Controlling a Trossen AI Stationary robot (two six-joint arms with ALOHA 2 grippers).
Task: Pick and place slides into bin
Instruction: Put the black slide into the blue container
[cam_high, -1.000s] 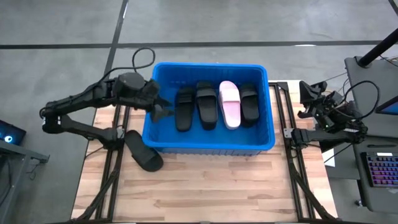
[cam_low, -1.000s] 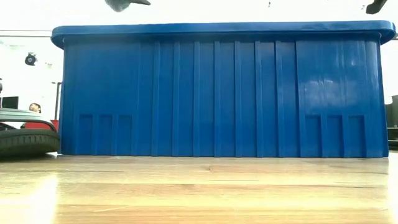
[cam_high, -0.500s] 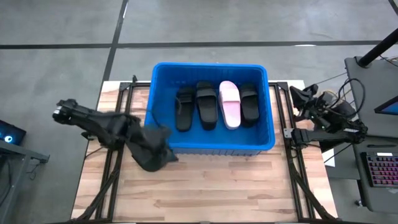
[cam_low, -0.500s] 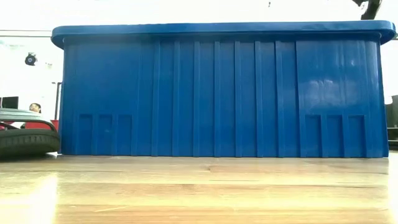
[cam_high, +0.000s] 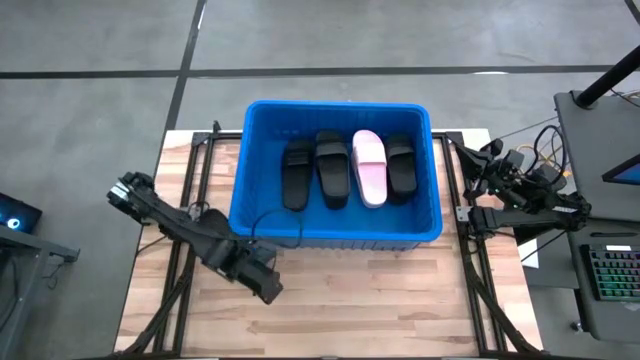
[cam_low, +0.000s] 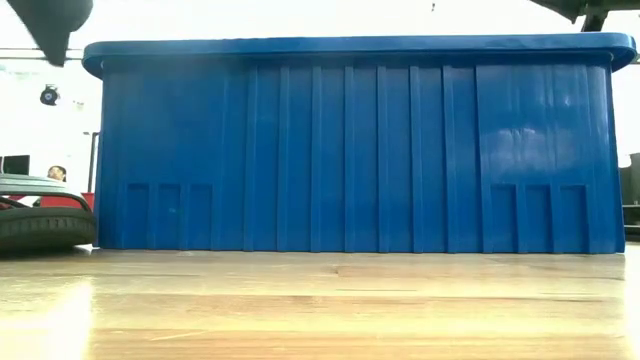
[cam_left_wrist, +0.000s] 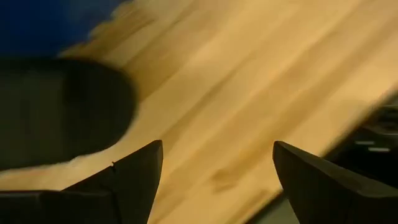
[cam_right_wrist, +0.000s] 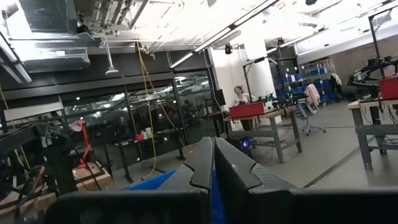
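While four slides (cam_high: 347, 167) are sitting in the bin (cam_high: 258, 228), the left gripper (cam_high: 262, 281) – fingers apart – is hovering at seven o'clock over one remaining black slide (cam_left_wrist: 59, 112); right gripper (cam_right_wrist: 213, 163) is waiting, fingers together.

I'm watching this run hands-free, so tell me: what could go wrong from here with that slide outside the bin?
The left gripper hovers with open jaws beside the black slide, which lies close against the blue bin; a descent might clip the wall. From above, the arm hides that slide, so alignment is hard to check. The right gripper, shut, waits off to the side.
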